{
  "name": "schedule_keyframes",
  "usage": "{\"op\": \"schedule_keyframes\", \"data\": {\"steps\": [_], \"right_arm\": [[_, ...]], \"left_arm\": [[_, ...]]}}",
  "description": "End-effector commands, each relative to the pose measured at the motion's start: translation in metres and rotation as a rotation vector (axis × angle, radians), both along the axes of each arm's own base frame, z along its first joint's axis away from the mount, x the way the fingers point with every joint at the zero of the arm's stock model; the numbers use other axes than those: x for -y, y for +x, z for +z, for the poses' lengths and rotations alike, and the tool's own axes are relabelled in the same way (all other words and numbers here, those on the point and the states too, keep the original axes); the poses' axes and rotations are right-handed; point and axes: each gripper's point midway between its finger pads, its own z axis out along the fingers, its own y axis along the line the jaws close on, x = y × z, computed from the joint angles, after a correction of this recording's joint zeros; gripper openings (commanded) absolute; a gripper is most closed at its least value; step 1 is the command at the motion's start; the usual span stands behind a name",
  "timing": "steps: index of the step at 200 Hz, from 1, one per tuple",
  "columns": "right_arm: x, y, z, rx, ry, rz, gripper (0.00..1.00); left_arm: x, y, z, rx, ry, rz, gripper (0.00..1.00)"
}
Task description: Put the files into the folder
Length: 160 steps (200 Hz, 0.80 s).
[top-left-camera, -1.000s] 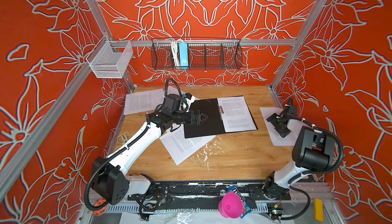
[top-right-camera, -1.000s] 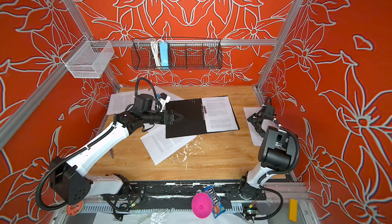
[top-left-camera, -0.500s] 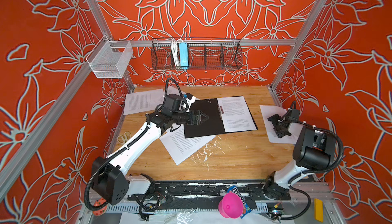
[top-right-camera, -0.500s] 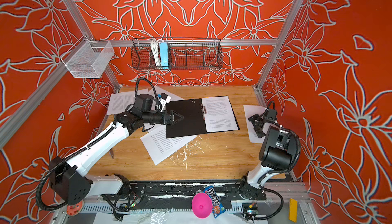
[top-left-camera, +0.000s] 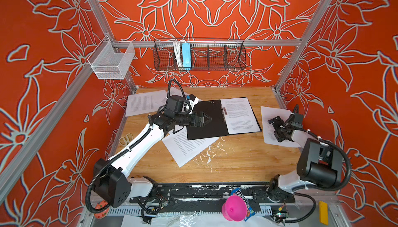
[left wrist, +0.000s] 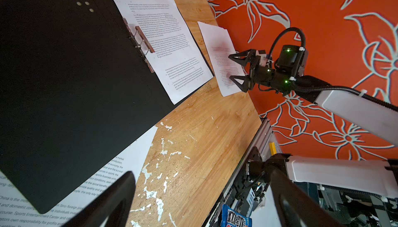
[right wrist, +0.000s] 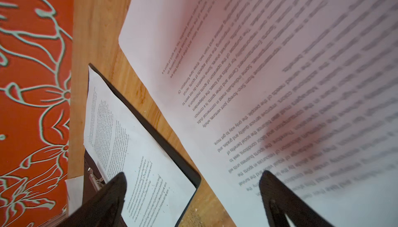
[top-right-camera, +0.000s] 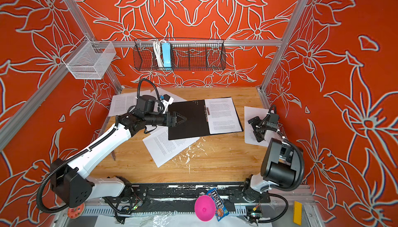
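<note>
The folder lies open in the middle of the table in both top views, black inside up, with a metal clip at the spine. One printed sheet lies on its right half. Loose files lie around it: two overlapping at the back left, one at the front partly under the folder, and one at the right. My left gripper is open over the folder's black left half. My right gripper is open low over the right sheet; contact cannot be told.
A black wire basket on the back wall holds a light-blue power strip. A white mesh bin hangs at the left. Scissors lie by the table's left edge. A pink cup and a candy bag sit on the front rail.
The right gripper has shifted and turned a little over the right-hand sheet. The left arm and the folder have not moved.
</note>
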Motion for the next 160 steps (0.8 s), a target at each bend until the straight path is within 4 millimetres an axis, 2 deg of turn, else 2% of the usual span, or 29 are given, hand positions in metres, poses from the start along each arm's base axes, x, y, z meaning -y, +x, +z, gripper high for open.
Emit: {"op": "schedule_keyframes", "data": {"steps": [1,39,67,95,136,160], "right_arm": [[0.026,-0.019,-0.005,-0.137,-0.091,-0.086,0.98],[0.033,-0.023,-0.032,-0.2,-0.039,-0.106,0.98],[0.025,-0.024,-0.039,-0.182,-0.006,-0.083,0.98],[0.018,-0.038,-0.044,-0.206,0.014,-0.096,0.98],[-0.016,-0.065,-0.061,-0.248,0.127,-0.114,0.98],[-0.037,-0.076,-0.06,-0.241,0.132,-0.123,0.98]], "left_arm": [[0.0,0.0,0.001,-0.002,-0.015,-0.008,0.98],[-0.001,-0.002,0.005,0.013,-0.018,-0.008,0.98],[0.0,-0.004,0.007,0.016,-0.026,-0.014,0.98],[0.0,-0.004,0.009,0.02,-0.029,-0.014,0.98],[0.0,-0.006,0.013,0.025,-0.041,-0.019,0.98],[0.001,-0.007,0.015,0.023,-0.052,-0.024,0.98]]}}
